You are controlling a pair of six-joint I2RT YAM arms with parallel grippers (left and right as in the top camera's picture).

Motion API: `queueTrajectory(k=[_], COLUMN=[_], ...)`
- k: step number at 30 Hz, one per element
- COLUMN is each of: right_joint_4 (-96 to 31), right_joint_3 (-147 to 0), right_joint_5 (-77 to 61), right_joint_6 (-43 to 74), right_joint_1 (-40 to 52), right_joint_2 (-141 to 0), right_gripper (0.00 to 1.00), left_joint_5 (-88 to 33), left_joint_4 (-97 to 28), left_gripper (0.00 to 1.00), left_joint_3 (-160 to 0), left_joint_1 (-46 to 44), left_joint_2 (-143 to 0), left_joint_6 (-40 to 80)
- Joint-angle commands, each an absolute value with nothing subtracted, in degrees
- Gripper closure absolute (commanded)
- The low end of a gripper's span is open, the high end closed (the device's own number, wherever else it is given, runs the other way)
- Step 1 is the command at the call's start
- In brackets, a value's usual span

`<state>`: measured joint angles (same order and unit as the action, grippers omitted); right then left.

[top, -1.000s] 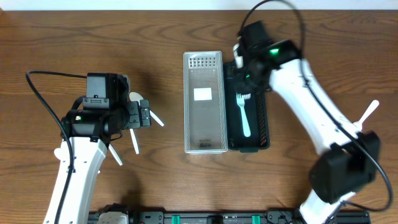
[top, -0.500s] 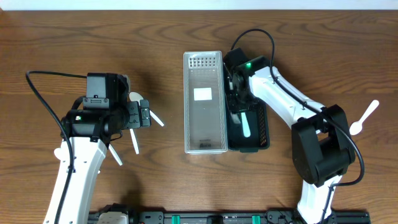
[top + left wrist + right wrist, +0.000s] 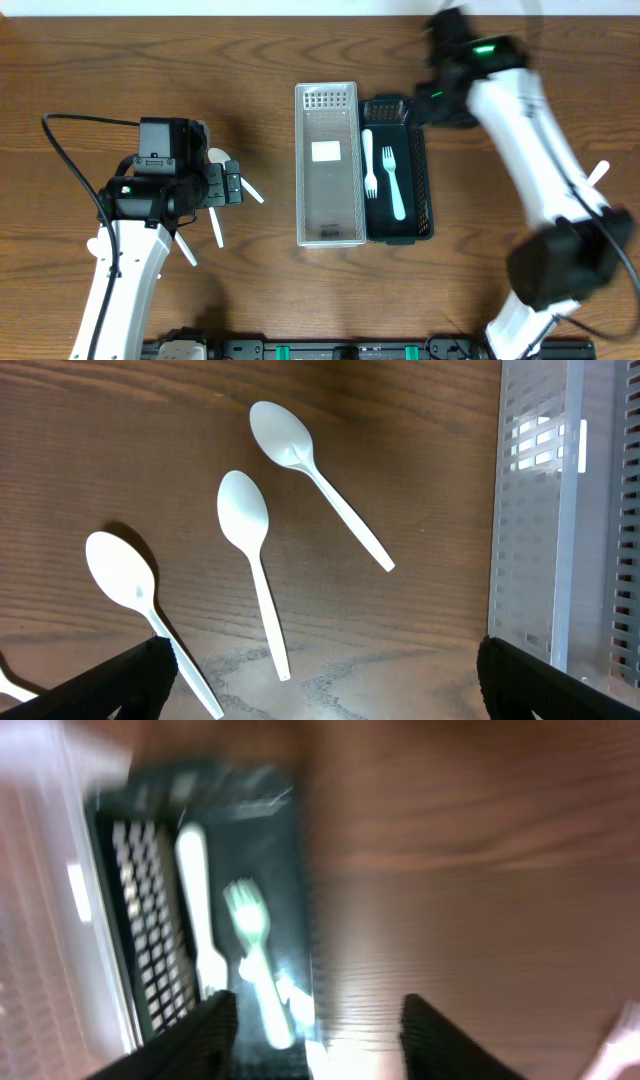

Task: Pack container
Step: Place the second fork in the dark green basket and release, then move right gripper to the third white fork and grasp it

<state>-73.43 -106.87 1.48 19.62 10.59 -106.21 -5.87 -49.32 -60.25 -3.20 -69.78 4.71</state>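
A black mesh basket [image 3: 425, 205] holds two white forks, side by side. Left of it stands a clear perforated container [image 3: 327, 215]. My right gripper [image 3: 436, 96] is blurred above the basket's far right corner. In the right wrist view its jaws [image 3: 320, 1040] stand open with nothing between them, the two white forks below. My left gripper [image 3: 232, 185] hovers open over three white spoons; in the left wrist view [image 3: 320, 690] these spoons [image 3: 250, 540] lie on the wood ahead of it.
Another white spoon [image 3: 598, 175] lies at the far right, partly behind the right arm. The clear container's wall [image 3: 560, 510] fills the right side of the left wrist view. Bare wooden table lies around both containers.
The right gripper let the white fork go into the black basket, opened, and swung up and away to the back right. The left arm has not moved.
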Motion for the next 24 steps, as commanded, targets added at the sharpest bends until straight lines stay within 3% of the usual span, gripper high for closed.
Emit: queueTrajectory(k=[1, 4, 9, 16, 24], right_joint_4=[-75.88, -78.67, -81.06, -72.38, -55.94], right_joint_3=[-108.40, -108.07, -104.90, -88.05, -68.79], right_joint_5=[3.01, 3.01, 2.50, 0.99, -2.57], right_joint_6=[22.33, 22.26, 19.75, 16.47, 13.63], right_joint_1=[1.15, -7.90, -22.15, -33.45, -35.14], right_joint_2=[-98.56, -96.14, -95.96, -96.03, -96.36], right_gripper=[0.36, 0.14, 0.02, 0.01, 0.01], left_joint_5=[-6.22, -6.22, -6.22, -6.22, -6.22], left_joint_4=[-49.47, -49.47, -49.47, -49.50, -49.47], left_gripper=[0.02, 0.02, 0.02, 0.02, 0.02], left_joint_3=[-61.10, -61.10, -61.10, -61.10, -61.10], left_joint_1=[-3.22, -3.22, -3.22, -3.22, -3.22], left_joint_2=[-70.00, -70.00, -70.00, -70.00, -70.00], left_joint_6=[5.02, 5.04, 5.02, 5.04, 5.04])
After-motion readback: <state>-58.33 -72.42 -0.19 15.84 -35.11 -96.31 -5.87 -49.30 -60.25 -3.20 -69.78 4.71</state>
